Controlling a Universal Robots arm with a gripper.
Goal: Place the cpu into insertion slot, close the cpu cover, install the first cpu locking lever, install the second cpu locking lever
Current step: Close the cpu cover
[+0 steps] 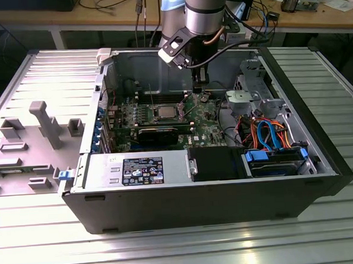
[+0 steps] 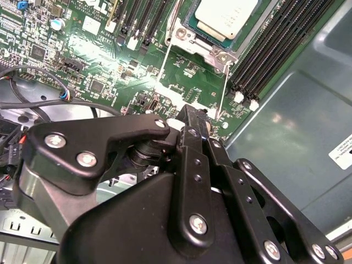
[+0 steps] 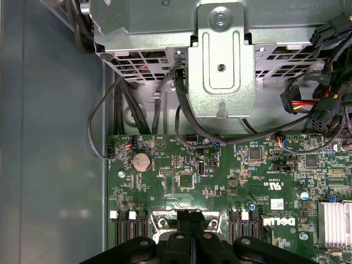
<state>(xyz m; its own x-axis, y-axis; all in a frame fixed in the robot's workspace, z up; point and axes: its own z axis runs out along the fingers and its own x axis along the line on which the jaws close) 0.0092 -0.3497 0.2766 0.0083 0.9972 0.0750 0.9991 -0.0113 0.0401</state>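
Exterior view, computer case (image 1: 198, 202): lies open on the table (image 1: 171, 250).
Motherboard (image 1: 208, 115): flat inside it.
Tool (image 2: 195, 116): pressed together, empty, near the insertion slot (image 2: 204, 37).
Cpu (image 2: 225, 15): seated there (probably light, stiff, fragile; take its edges).

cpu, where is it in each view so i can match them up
Exterior view: cpu on the motherboard, to the exterior view's left of the tool.
Second wrist view: cpu beyond the tool.
First wrist view: the tool stands in front of the socket frame.
Shared landmark: black memory slots next to the socket frame.
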